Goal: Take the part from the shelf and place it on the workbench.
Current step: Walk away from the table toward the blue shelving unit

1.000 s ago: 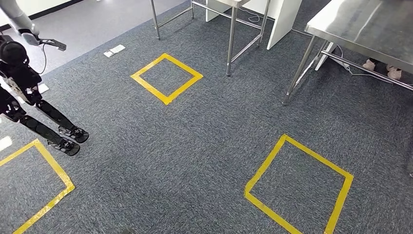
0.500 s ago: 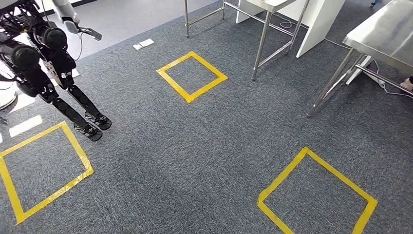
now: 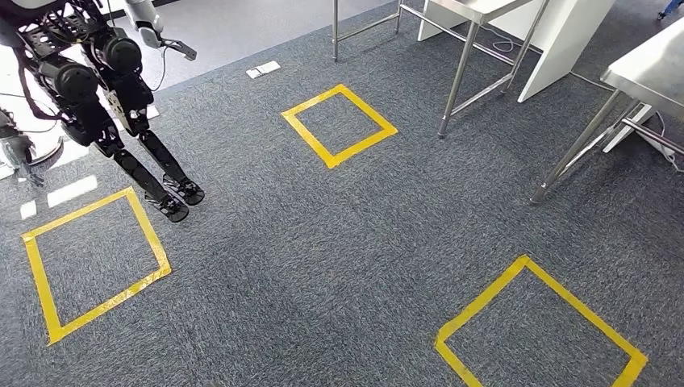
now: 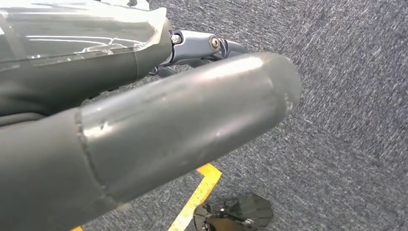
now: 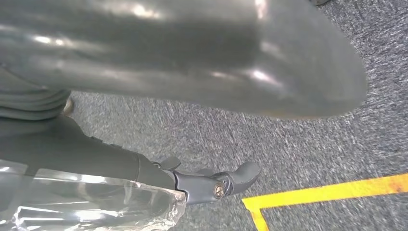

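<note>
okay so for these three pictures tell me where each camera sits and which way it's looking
Head view: high on the body, facing forward and down at grey carpet, yellow tape squares, steel table legs and another robot.
Left wrist view: behind the left hand, looking down at carpet.
Right wrist view: behind the right hand, looking down at carpet.
Shared: all show carpet and yellow tape.

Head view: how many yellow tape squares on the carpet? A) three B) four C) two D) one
A: one yellow tape square lies near the steel table legs, a second sits by the other robot's feet, and a third is cut off at the lower right of the carpet.
</note>
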Available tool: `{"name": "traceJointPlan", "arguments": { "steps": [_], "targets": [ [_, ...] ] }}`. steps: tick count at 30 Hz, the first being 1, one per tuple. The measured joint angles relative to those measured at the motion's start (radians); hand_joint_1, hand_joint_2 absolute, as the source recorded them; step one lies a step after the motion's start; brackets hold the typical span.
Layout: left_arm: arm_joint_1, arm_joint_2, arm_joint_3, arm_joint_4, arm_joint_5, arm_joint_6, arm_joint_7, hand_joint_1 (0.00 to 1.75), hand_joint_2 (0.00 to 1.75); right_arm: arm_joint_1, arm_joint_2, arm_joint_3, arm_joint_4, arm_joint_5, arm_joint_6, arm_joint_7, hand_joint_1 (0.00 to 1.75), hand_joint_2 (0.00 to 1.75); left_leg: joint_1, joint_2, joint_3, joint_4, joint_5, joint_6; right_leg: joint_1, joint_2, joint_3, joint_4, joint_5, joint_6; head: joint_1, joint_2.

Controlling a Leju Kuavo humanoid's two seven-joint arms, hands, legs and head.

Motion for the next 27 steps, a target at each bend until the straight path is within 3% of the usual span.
{"name": "traceJointPlan", "arguments": {
  "steps": [3,5,8,10,11,13,15,16,18,20,22,24,25,26,27],
  "targets": [
    [0.0,0.0,0.0,0.0,-0.001,0.0,0.0,0.0,0.0,-0.001,0.0,0.001,0.0,0.0,0.0,0.0,0.0,0.0,-0.009,-0.016,0.004,-0.017,0.004,0.02,0.007,-0.014,0.001,-0.001,-0.005,0.017,0.003,0.0],
    [-0.001,0.0,0.0,0.0,-0.001,0.0,0.0,0.0,0.0,-0.002,-0.001,0.001,0.0,0.0,0.0,0.0,0.0,0.0,-0.008,-0.028,0.006,-0.026,0.011,0.036,0.005,0.003,-0.013,0.033,-0.028,0.022,0.004,0.0],
    [-0.003,-0.001,0.001,0.0,-0.002,0.001,0.001,0.0,0.0,0.001,0.0,0.001,0.0,0.0,0.0,0.0,0.0,0.0,-0.007,-0.049,0.004,-0.029,0.016,0.047,0.0,0.042,-0.098,0.213,-0.11,0.014,0.007,0.0],
    [-0.002,-0.001,0.001,0.0,-0.002,0.001,0.001,0.0,0.0,0.004,0.0,0.001,0.0,0.0,0.0,0.0,0.0,0.0,-0.009,-0.067,0.003,-0.029,0.017,0.048,-0.001,0.048,-0.14,0.292,-0.128,0.021,0.007,0.0],
    [-0.002,-0.001,0.001,0.0,-0.002,0.001,0.001,0.0,0.0,0.005,-0.001,0.001,0.0,0.0,0.0,0.0,0.0,0.0,-0.009,-0.077,0.004,-0.029,0.017,0.048,-0.001,0.05,-0.134,0.274,-0.112,0.028,0.007,0.0],
    [-0.001,-0.001,0.001,0.0,-0.002,0.001,0.002,0.0,0.0,0.004,-0.002,0.001,0.0,0.001,0.0,0.0,0.0,0.0,-0.009,-0.095,0.006,-0.028,0.018,0.047,-0.005,0.063,-0.072,0.137,-0.05,0.042,0.007,0.0],
    [-0.002,-0.002,0.001,0.0,-0.002,0.0,0.002,0.0,0.0,0.003,-0.003,0.001,0.0,0.001,0.0,0.0,0.0,0.0,-0.012,-0.109,0.008,-0.026,0.016,0.039,-0.004,0.078,-0.024,0.023,-0.005,0.039,0.007,0.0],
    [-0.002,-0.002,0.001,0.0,-0.003,0.0,0.002,0.0,0.0,0.002,-0.003,0.001,0.0,0.001,0.0,0.0,0.0,0.0,-0.014,-0.113,0.008,-0.026,0.016,0.035,-0.001,0.08,-0.017,0.004,0.001,0.033,0.007,0.0],
    [-0.001,-0.001,0.002,0.0,-0.003,0.0,0.002,0.0,0.0,0.0,-0.002,0.002,0.0,0.002,0.0,0.0,0.0,0.0,-0.014,-0.12,0.005,-0.026,0.017,0.024,0.0,0.071,-0.014,0.003,0.006,0.017,0.007,0.0],
    [0.0,0.0,0.002,0.0,-0.003,0.0,0.002,0.0,0.0,-0.001,-0.001,0.002,0.0,0.001,0.0,0.0,0.0,0.0,-0.012,-0.103,-0.009,0.002,-0.004,0.014,-0.007,0.06,-0.009,-0.002,0.013,0.0,0.005,0.0],
    [-0.001,0.0,0.002,0.0,-0.004,-0.001,0.002,0.0,0.0,0.0,-0.002,0.002,0.0,0.0,0.0,0.0,0.0,0.0,-0.01,-0.069,-0.056,0.105,-0.065,0.005,-0.009,0.046,-0.008,-0.004,0.016,-0.014,0.001,0.0],
    [-0.001,0.0,0.001,0.0,-0.006,-0.002,0.002,0.0,0.0,0.002,-0.002,0.002,0.0,-0.001,0.001,0.0,0.0,0.0,-0.006,-0.053,-0.119,0.235,-0.123,-0.003,-0.005,0.032,-0.008,-0.004,0.015,-0.018,0.0,0.0],
    [0.0,0.0,0.001,0.0,-0.006,-0.002,0.002,0.0,0.0,0.002,-0.002,0.002,0.0,-0.001,0.001,0.0,0.0,0.0,-0.004,-0.05,-0.136,0.268,-0.127,-0.005,-0.004,0.024,-0.009,-0.004,0.014,-0.019,0.0,0.0],
    [0.0,0.0,0.001,0.0,-0.006,-0.002,0.003,0.0,0.0,0.002,-0.002,0.002,0.0,-0.002,0.001,0.0,0.0,0.0,-0.002,-0.046,-0.133,0.26,-0.112,-0.007,-0.003,0.018,-0.008,-0.003,0.014,-0.019,-0.001,0.0],
    [0.0,0.0,0.001,0.0,-0.006,-0.003,0.004,0.0,0.0,0.001,-0.001,0.002,0.0,-0.003,0.002,0.0,0.0,0.0,0.0,-0.04,-0.11,0.214,-0.082,-0.007,-0.004,0.012,-0.007,-0.003,0.012,-0.018,-0.001,0.0]
  ]
}}
